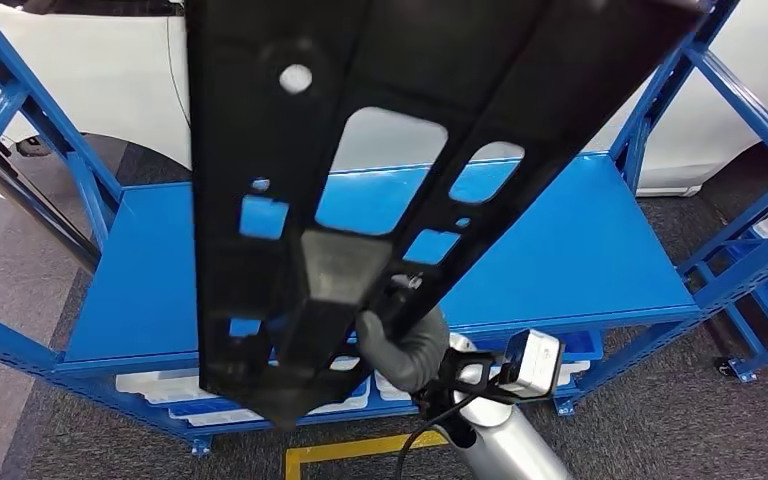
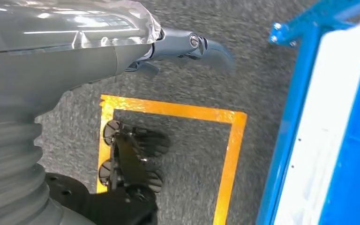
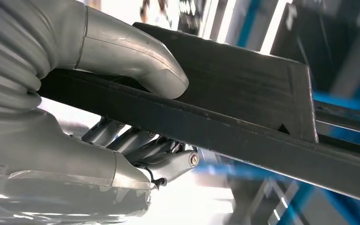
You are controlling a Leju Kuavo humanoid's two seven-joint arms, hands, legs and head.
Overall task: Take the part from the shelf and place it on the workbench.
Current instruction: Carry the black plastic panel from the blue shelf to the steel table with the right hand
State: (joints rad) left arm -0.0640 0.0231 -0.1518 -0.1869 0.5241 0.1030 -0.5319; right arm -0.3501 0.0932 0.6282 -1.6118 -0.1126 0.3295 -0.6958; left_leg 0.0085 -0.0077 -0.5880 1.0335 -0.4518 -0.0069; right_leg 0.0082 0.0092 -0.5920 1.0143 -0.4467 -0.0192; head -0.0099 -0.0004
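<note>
The part (image 1: pixel 380 60) is a long black panel with several cut-outs, raised close to the head camera and tilted over the blue shelf (image 1: pixel 580 240). My right hand (image 1: pixel 405 345) grips its near end from below. In the right wrist view the thumb (image 3: pixel 136 56) presses on one face of the part (image 3: pixel 243 89) and the fingers (image 3: pixel 136 143) curl under the other. My left hand (image 2: pixel 75 51) hangs over the floor with nothing in it, and its fingers (image 2: pixel 201 44) are bent.
The shelf's blue middle board is bare, with white bins (image 1: pixel 160 385) on the level below. A white car (image 1: pixel 90 70) stands behind the rack. More blue racking (image 1: pixel 760 250) is at the right. A yellow tape square (image 2: pixel 168 108) marks the grey carpet beside the shelf frame (image 2: pixel 304 117).
</note>
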